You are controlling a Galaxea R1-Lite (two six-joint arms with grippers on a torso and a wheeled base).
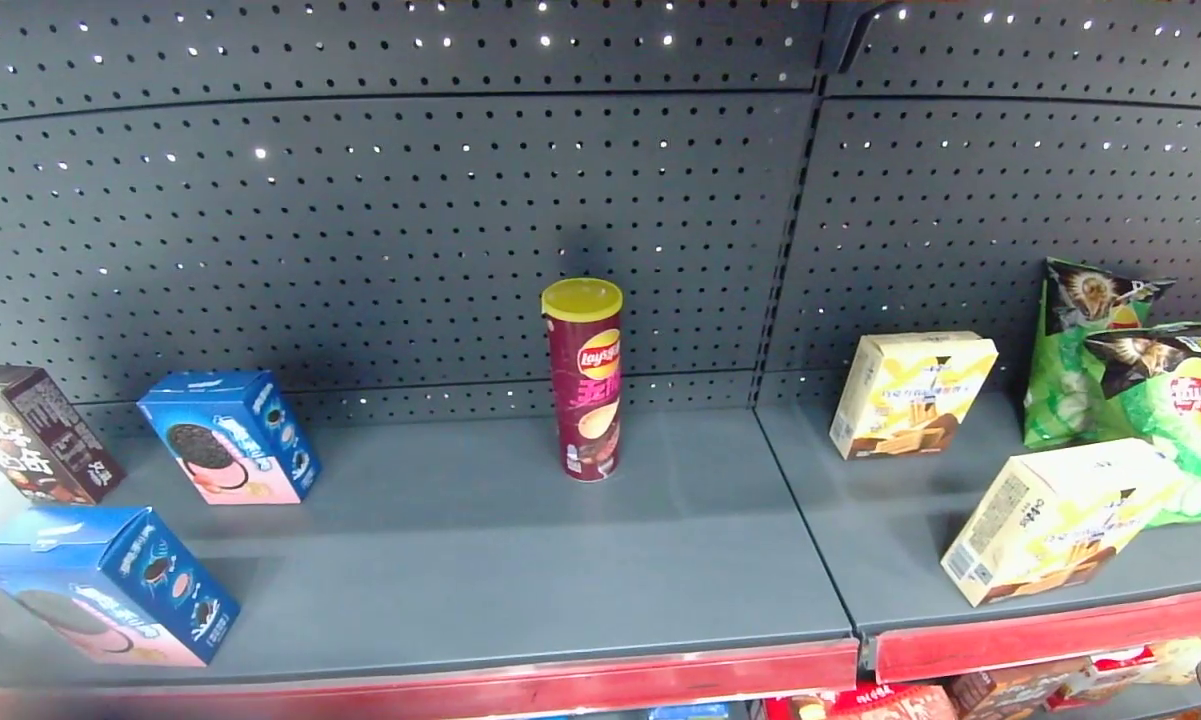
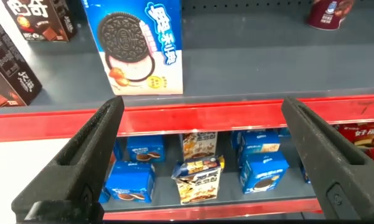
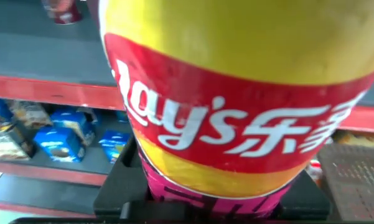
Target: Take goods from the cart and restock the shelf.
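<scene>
The grey shelf [image 1: 480, 560] carries two green crisp bags [image 1: 1080, 370] at its right end. Just beside them are two cream boxes [image 1: 910, 395]. At the left end stand two blue biscuit boxes [image 1: 230, 437] and two dark boxes [image 1: 35, 435]. One upright can [image 1: 584, 380] stands mid-shelf near the back panel. The left pincer [image 2: 203, 107] hangs before the shelf's red edge, fingers wide apart and holding nothing. The right pincer [image 3: 118, 190] grips a held can [image 3: 236, 93], below shelf level.
</scene>
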